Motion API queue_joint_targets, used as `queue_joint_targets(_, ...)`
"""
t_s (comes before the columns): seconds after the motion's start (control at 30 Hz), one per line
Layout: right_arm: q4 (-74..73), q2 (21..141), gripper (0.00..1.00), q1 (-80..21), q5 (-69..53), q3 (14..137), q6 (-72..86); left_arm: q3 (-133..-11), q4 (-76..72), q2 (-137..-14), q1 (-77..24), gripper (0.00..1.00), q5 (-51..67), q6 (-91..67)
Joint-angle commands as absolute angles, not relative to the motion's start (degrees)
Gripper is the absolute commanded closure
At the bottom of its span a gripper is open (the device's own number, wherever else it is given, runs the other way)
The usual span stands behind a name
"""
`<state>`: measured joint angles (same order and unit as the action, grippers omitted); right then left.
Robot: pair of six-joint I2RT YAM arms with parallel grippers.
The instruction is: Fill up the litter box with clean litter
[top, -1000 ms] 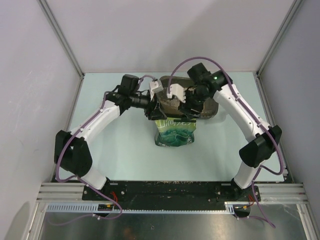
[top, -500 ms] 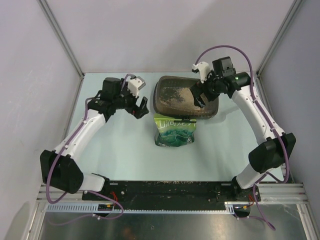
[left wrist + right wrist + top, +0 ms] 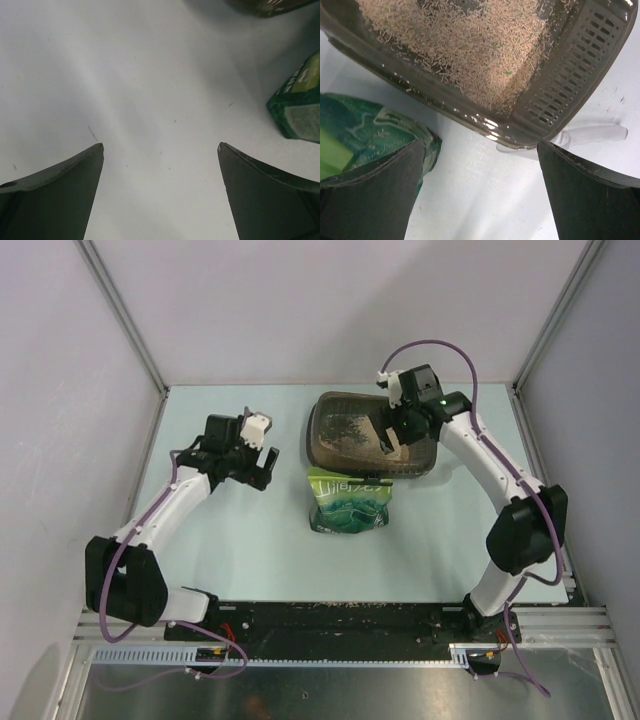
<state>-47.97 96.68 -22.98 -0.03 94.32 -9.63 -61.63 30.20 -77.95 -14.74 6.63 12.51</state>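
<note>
The litter box (image 3: 424,462) is a dark tray at the back middle of the table. Tan litter (image 3: 352,430) covers part of its floor. In the right wrist view the litter (image 3: 470,45) lies inside the tray wall (image 3: 560,95). The green bag (image 3: 350,502) stands just in front of the tray. My right gripper (image 3: 391,439) is open and empty above the tray's right part; its wrist view (image 3: 480,145) looks down at the tray's near corner. My left gripper (image 3: 264,467) is open and empty over bare table left of the bag, as its own view (image 3: 160,146) shows.
A clear plastic scoop (image 3: 592,134) lies on the table against the tray's corner. The green bag's corner (image 3: 297,107) shows right of my left fingers, and the bag (image 3: 360,135) stands left of my right fingers. Grey walls enclose the pale table (image 3: 230,540).
Both grippers have drawn away from the bag's top at the tray. The left arm moved left. The right arm swung right, then came back over the tray.
</note>
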Motion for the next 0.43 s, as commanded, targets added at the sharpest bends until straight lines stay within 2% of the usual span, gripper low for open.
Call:
queue_joint_targets(0.0, -44.04, 99.93, 0.0, -24.17, 5.01, 99.39, -7.65, -60.82, 29.71, -78.22, -12.92, 0.0, 4.22, 6.86)
queue_joint_targets(0.17, -42.19, 102.3, 0.0, -23.74, 10.19, 104.93, -8.61, -67.66, 30.76, -81.91, -11.6, 0.0, 1.32, 8.96)
queue_joint_targets(0.4, -43.42, 106.96, 0.0, -17.85, 8.79, 117.93, -5.63, -83.39, 30.85, -85.34, -7.39, 0.0, -1.49, 12.12)
